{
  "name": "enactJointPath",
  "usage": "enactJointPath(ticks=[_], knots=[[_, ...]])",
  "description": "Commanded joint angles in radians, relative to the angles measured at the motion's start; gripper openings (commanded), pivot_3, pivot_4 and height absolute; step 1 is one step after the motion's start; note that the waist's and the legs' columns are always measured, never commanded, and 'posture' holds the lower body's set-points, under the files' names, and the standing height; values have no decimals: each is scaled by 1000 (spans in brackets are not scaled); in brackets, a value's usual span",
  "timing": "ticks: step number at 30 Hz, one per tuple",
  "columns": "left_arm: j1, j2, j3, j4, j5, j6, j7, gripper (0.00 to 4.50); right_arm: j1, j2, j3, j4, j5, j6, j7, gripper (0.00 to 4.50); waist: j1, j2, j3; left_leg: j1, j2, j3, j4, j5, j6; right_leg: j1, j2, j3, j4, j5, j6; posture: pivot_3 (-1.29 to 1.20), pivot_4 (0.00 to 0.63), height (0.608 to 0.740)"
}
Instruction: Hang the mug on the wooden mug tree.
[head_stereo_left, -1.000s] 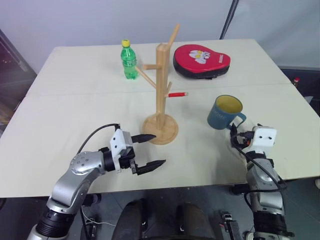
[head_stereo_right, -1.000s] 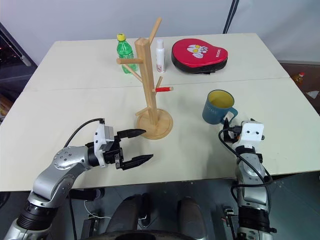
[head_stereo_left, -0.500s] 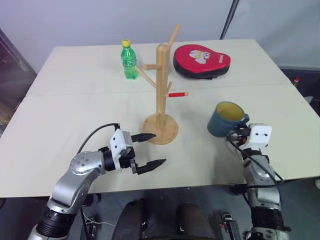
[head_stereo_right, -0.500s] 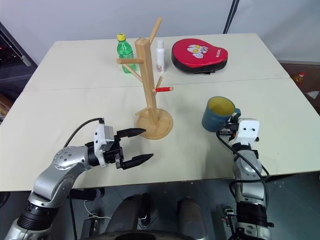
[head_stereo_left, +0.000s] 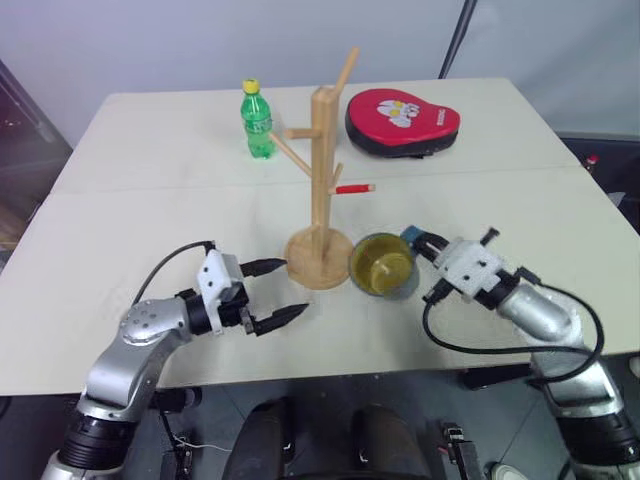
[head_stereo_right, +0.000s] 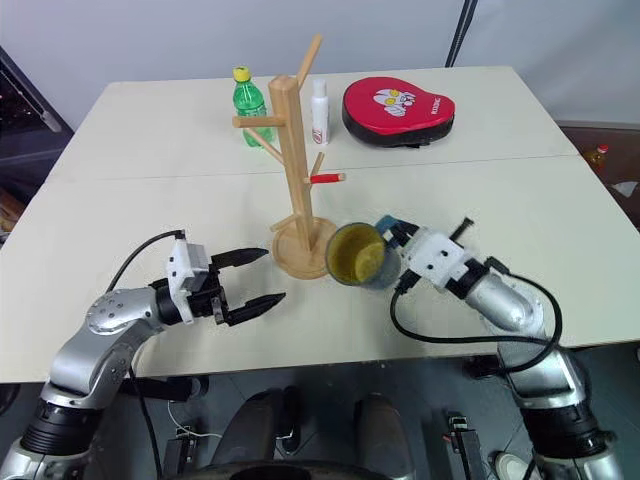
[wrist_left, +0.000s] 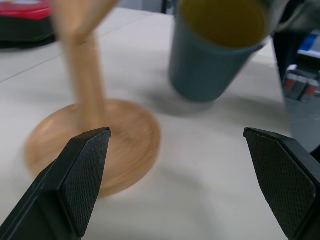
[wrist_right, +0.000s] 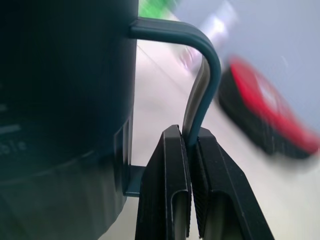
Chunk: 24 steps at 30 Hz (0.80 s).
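Right gripper (wrist_right: 189, 145) pinches the mug (head_stereo_left: 383, 265) by its handle (wrist_right: 200, 75), mid-frame, just right of tree (head_stereo_left: 322, 190) base, mouth tipped twd camera. Left gripper (head_stereo_left: 278, 291) hangs open lower left, empty. Lift, line loop w/ red-tipped peg (head_stereo_left: 354, 188), slide on slow, watch for swing.

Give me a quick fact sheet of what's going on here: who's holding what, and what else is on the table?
mug: tilted a little, off the table beside the tree's base
right gripper: shut on the mug's handle
left gripper: open, holding nothing
wooden mug tree: upright, pegs bare
table: also has a green bottle, a white bottle, a red pad
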Motion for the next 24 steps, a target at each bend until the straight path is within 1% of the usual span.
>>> enactJointPath(ticks=[1,8,15,24], knots=[[-24,6,38,-9,-26,-15,-6,4500,-117,-18,-10,-74,35,76,37,50,1,-1,0,0,0,0,0,0,0,0,0,0,0,0,0,0,150,740],[-49,13,83,-18,-50,0,5,4500,-293,-35,9,-73,72,168,121,50,0,-3,1,-1,0,0,0,0,0,0,-1,0,-1,0,0,0,150,740],[-55,24,108,-33,-68,14,16,4500,-344,-53,20,-66,91,164,188,50,0,-3,2,-1,0,-1,0,0,0,0,-1,0,0,0,0,0,150,740],[-69,37,121,-58,-95,42,28,4500,-442,-51,63,-33,94,222,243,50,-2,-3,2,-1,0,-1,0,0,0,0,-1,0,0,0,0,0,150,740]])
